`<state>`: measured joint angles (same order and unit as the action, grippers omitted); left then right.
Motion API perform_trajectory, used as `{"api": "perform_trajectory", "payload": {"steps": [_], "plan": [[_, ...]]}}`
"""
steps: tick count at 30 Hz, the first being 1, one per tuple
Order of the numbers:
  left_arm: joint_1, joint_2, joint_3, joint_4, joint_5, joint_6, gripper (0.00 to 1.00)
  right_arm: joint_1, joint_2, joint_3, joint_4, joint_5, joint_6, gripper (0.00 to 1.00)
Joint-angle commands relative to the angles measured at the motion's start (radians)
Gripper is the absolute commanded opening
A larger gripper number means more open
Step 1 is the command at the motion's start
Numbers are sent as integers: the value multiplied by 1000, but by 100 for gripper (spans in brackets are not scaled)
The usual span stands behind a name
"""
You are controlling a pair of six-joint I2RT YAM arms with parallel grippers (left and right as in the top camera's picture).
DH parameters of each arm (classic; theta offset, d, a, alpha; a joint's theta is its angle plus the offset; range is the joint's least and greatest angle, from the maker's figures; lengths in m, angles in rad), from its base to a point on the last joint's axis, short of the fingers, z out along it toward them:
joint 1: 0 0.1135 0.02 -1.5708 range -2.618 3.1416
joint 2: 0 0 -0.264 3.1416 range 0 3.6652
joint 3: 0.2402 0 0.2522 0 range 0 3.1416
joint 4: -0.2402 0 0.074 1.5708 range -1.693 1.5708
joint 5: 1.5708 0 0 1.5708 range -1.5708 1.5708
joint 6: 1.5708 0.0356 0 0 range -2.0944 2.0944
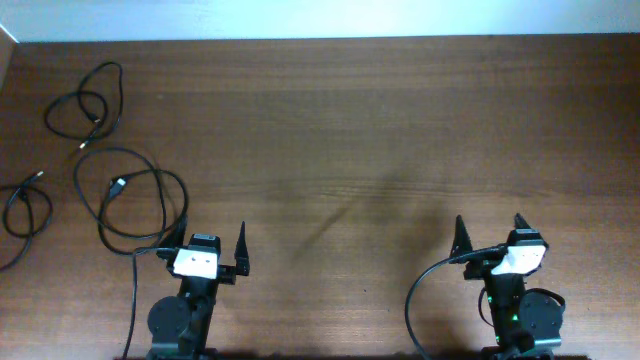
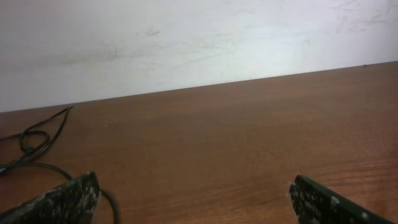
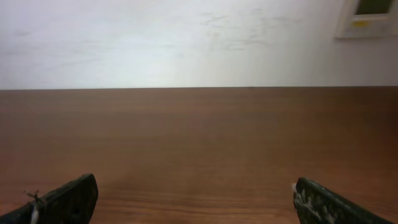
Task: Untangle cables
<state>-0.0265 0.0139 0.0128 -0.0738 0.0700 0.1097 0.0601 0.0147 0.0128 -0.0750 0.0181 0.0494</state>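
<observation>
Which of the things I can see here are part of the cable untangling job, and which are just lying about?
Part of the job:
- upper cable
- middle cable
- left-edge cable
- left gripper and right gripper, both open and empty

Just there:
- table
- thick arm cable, fixed to the robot
- wall box

Left gripper (image 1: 212, 240) points forward, jaws spread wide, holding nothing; right gripper (image 1: 490, 232), well apart, matches it, empty.
</observation>
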Motion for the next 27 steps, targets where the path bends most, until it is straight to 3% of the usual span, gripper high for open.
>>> {"api": "perform_trajectory", "payload": {"steps": [1,27], "plan": [[5,-9,-5,-3,-7,13,99,-48,-11,-7,-5,9,8,99],[5,-9,-4,-3,-7,13,99,-48,-11,-7,-5,9,8,99]]}}
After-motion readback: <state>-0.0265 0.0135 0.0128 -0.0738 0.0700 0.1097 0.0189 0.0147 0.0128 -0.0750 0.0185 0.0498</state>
